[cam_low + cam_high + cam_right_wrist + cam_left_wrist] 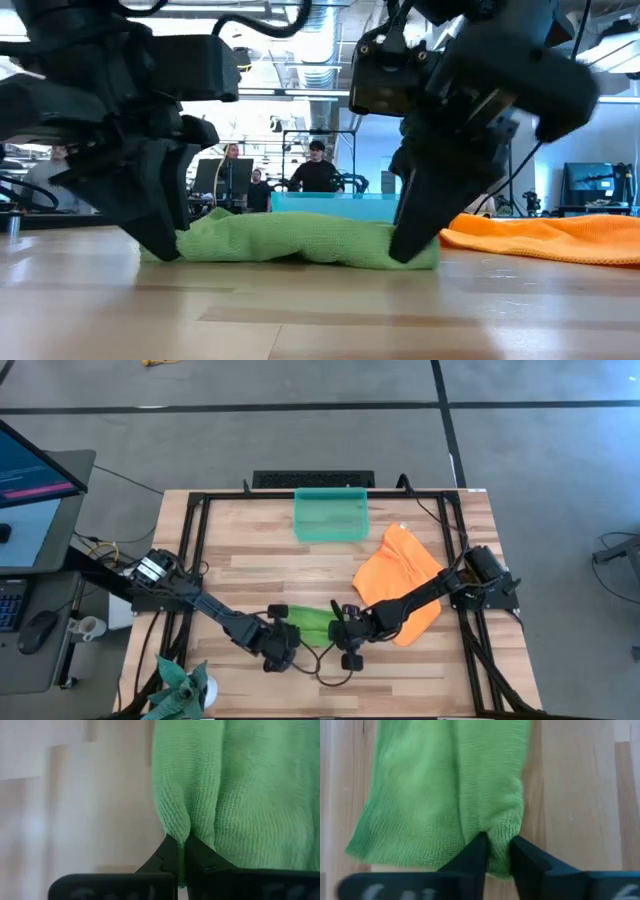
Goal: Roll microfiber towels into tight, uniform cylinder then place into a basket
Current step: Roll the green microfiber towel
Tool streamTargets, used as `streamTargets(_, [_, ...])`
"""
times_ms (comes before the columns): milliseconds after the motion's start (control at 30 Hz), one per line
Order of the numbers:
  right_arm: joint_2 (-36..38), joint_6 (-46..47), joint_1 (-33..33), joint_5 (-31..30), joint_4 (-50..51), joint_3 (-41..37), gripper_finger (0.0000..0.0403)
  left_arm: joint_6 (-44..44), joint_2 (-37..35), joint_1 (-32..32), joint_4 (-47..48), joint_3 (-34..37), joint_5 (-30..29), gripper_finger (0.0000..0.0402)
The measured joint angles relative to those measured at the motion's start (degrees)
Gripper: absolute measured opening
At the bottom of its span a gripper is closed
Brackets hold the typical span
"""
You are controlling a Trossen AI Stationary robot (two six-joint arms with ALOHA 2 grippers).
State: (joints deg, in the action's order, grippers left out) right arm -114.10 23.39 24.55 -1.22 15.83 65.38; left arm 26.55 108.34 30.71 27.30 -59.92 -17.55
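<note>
The lime green microfiber towel (308, 622) lies folded into a flat strip, its near edge turned over, running left to right near the table's front, resting on the wood along its whole length (300, 240). My left gripper (497, 851) is at its left end and my right gripper (182, 849) at its right end, each shut on cloth. The orange towel (400, 578) lies crumpled and flat at the right, touched by neither gripper. The teal basket (331, 514) stands at the far edge, with nothing showing inside it. My left gripper pinches a small ridge of cloth (499, 831) at the green towel's left end between its two fingers. The fingers come steeply from above, slanting in from the left. The towel stays on the table. My right gripper pinches a fold (180, 826) at the green towel's right end between its two nearly closed fingers. It comes steeply from above, slanting in from the right. That end lies on the table (420, 258).
A spiky dark green plant (180, 685) stands at the near left corner. Black frame rails (190, 560) run along the table's left and right sides. Bare wood lies between the green towel and the basket. People stand in the room beyond the table (315, 170).
</note>
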Motion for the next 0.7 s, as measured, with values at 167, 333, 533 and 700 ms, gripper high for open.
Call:
streamTargets(167, [0.0, 1.1, 0.9, 8.7, 0.4, 2.3, 0.0023, 2.8, 0.3, 1.0, 3.6, -3.2, 5.3, 0.0012])
streamTargets(333, [-0.4, 2.3, 2.6, 16.2, 0.4, 6.0, 0.0024, 3.8, 0.7, 1.6, 5.3, -7.4, 16.4, 0.0013])
streamTargets(533, [-0.3, 4.1, 3.5, 23.0, -0.9, 7.6, 0.0022, 9.6, 0.7, 1.7, 5.5, -11.8, 27.9, 0.0007])
streamTargets(700, [-0.2, 5.6, 2.4, 24.0, -0.7, 7.7, 0.0025, 13.5, 0.7, 1.8, 5.8, -12.3, 29.7, 0.0018])
